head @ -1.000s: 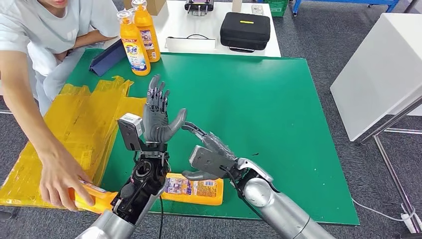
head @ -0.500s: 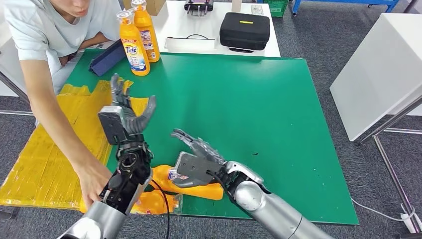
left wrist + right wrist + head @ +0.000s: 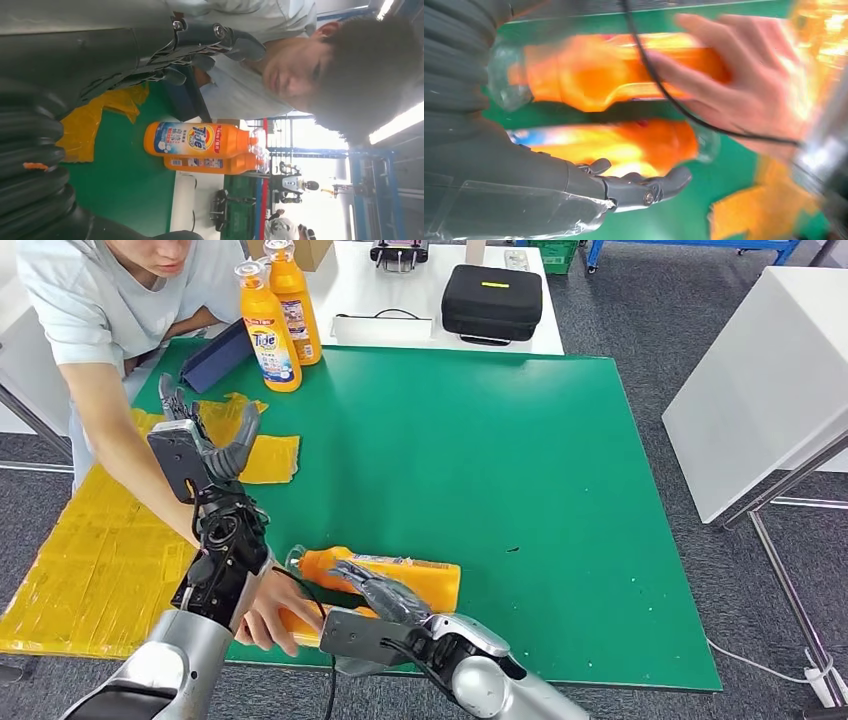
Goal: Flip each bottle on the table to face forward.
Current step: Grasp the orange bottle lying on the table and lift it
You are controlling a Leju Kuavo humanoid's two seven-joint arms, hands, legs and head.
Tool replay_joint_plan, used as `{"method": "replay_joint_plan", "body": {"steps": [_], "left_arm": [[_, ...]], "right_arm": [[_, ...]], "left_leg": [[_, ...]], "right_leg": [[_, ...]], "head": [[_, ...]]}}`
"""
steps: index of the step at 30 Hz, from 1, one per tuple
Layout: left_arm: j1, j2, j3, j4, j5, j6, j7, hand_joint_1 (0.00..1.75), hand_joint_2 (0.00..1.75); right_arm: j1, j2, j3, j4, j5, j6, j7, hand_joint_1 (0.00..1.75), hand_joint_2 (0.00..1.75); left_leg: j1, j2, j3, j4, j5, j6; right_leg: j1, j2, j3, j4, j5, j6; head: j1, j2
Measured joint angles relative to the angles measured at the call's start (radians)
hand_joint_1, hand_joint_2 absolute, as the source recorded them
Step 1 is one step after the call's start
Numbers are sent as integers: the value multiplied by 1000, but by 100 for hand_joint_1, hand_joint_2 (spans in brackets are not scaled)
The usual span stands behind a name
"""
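Observation:
Two orange Tide bottles point(image 3: 270, 332) point(image 3: 296, 302) stand upright at the green table's back left; the left wrist view also shows them point(image 3: 200, 140). A third orange bottle point(image 3: 390, 576) lies on its side near the front edge, cap toward the left. My right hand point(image 3: 372, 612) hovers flat over it with fingers stretched out, holding nothing point(image 3: 639, 187). Just in front lies another bottle point(image 3: 305, 625) point(image 3: 599, 75), under a person's hand point(image 3: 268, 608). My left hand point(image 3: 203, 445) is raised over the table's left edge, fingers apart and empty.
Yellow plastic bags point(image 3: 95, 550) cover the left side, one piece point(image 3: 268, 458) lying on the green mat point(image 3: 520, 470). A blue folder point(image 3: 215, 355) leans at the back left. A black case point(image 3: 492, 300) sits on the white table behind. The person leans in from the left.
My left arm swung left, away from the table's middle. My right hand drew back toward the front edge. The person's hand brought a second lying bottle in beside the first.

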State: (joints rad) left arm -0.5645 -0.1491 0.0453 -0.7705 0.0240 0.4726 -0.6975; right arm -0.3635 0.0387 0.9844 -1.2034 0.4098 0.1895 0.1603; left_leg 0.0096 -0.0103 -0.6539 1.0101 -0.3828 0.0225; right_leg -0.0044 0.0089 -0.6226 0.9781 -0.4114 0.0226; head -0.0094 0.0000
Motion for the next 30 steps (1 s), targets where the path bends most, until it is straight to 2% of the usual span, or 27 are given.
{"method": "replay_joint_plan", "body": {"steps": [7,16,19,24,30], "left_arm": [[-2,0,17,10,-3,-8,0,0,175],[12,6,44,11,7,-31,-2,0,175],[36,7,45,6,4,-42,-2,0,175],[66,10,52,-2,-7,-64,-3,0,175],[71,11,54,-3,-20,-97,-4,0,175]], "right_arm": [[-14,-9,1,115,123,-61,-4,0,175],[-44,-33,-100,270,298,-165,-57,0,175],[-13,-46,-169,237,361,-215,-73,0,175],[55,-86,-284,86,458,-233,-76,0,175],[80,-129,-352,-21,604,-334,-78,0,175]], "left_leg": [[0,0,0,0,0,0],[0,0,0,0,0,0],[0,0,0,0,0,0],[0,0,-1,0,0,0],[0,0,-1,0,0,0]], "right_leg": [[0,0,0,0,0,0],[0,0,0,0,0,0],[0,0,0,0,0,0],[0,0,-1,0,0,0],[0,0,-1,0,0,0]], "head": [[0,0],[0,0],[0,0],[0,0],[0,0]]}}
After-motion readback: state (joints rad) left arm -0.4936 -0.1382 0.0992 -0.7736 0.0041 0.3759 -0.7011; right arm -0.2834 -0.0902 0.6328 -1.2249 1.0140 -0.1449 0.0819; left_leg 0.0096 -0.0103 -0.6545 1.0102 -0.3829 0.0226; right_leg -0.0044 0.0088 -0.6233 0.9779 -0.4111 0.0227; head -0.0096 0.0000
